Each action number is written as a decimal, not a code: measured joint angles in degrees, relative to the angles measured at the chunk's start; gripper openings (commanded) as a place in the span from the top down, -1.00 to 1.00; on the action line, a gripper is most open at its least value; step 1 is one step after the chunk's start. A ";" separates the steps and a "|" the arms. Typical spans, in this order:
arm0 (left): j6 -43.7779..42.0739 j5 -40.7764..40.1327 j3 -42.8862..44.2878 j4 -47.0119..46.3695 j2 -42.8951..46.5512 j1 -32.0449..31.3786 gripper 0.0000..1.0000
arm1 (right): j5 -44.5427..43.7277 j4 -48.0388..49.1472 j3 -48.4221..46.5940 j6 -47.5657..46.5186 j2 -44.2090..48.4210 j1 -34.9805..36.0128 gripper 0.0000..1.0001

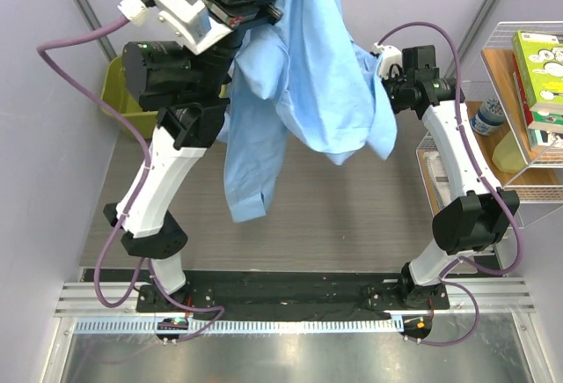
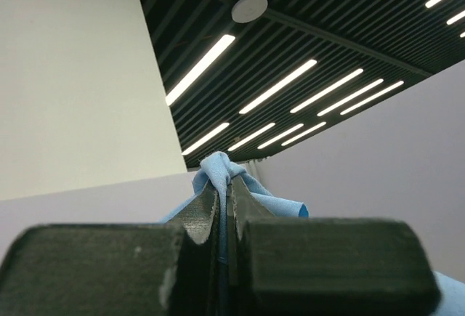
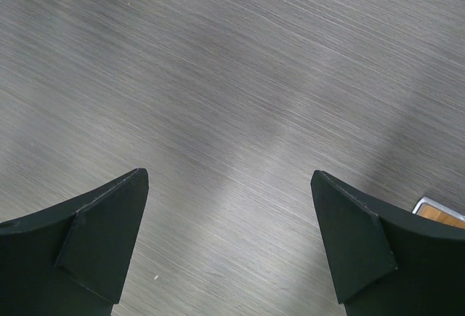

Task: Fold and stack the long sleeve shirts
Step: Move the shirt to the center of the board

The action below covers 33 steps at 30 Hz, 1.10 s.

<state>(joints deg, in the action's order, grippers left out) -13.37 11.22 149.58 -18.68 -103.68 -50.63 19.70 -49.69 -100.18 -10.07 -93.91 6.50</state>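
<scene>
A light blue long sleeve shirt (image 1: pixel 308 75) hangs bunched from high above the table, one sleeve (image 1: pixel 246 180) dangling down to the left. My left arm (image 1: pixel 211 13) is raised toward the camera, its fingers beyond the top edge of the top view. In the left wrist view my left gripper (image 2: pixel 224 183) points at the ceiling, shut on a pinch of the blue shirt (image 2: pixel 218 167) that sticks out past the tips. My right gripper (image 3: pixel 229 173) is open over bare table with nothing between its fingers. From above it sits at the shirt's right edge (image 1: pixel 383 68).
The grey wood-grain table (image 1: pixel 352 216) lies below the hanging cloth. A green bin (image 1: pixel 119 92) stands at the back left. A wire shelf (image 1: pixel 519 172) with boxes and a bottle (image 1: pixel 486 116) stands along the right side.
</scene>
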 measured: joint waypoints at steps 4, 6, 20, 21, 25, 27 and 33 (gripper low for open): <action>-3.63 -2.73 -2.40 0.00 0.00 1.18 1.00 | 0.00 0.00 0.00 0.13 -0.02 -0.02 -0.99; -4.07 -4.66 -7.02 -0.07 1.14 2.64 1.00 | 0.00 0.04 0.00 0.20 -0.11 -0.13 -1.00; 1.64 -6.45 -64.04 9.42 21.07 12.46 1.00 | 0.15 0.87 5.46 -0.24 0.70 -1.51 -0.99; 1.88 -5.64 -68.85 10.97 23.80 12.46 1.00 | 0.24 0.79 6.29 -0.33 1.11 -1.51 -0.99; 1.42 -1.64 -80.87 14.53 29.99 13.27 -0.02 | 1.60 0.83 9.57 -0.79 3.19 -1.51 -1.00; 0.61 0.20 -83.14 19.39 30.01 13.53 -0.50 | 2.75 0.81 10.80 -1.22 3.74 -1.51 -0.99; 4.61 2.25 -82.82 36.59 26.97 17.55 -0.87 | 7.15 0.61 13.70 -3.34 3.80 -1.49 -0.99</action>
<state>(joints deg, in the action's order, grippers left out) -8.75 13.47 66.76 17.91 -76.71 -33.08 26.85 -49.08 -86.48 -13.41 -90.11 5.02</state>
